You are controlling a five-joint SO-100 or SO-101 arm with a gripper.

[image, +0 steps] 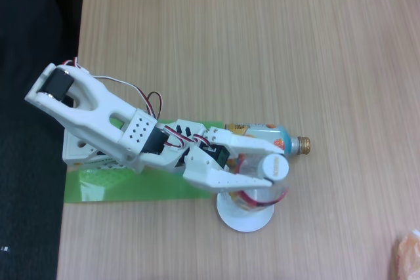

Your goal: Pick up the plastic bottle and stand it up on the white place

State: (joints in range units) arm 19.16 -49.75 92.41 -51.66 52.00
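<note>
The plastic bottle (272,168) is above the white place (246,218), hand (262,162) clasping it

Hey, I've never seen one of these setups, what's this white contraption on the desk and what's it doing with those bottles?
One picture, from a fixed camera looking down on a wooden table. The white contraption is a small robot arm with wires, bolted at the table's left edge over a green mat. Its end effector, a two-finger claw, is around a clear plastic bottle with a white cap, which is held above a small white plate. The claw is squeezing it. Behind it, a light-blue bottle with a gold cap lies on its side.
</note>
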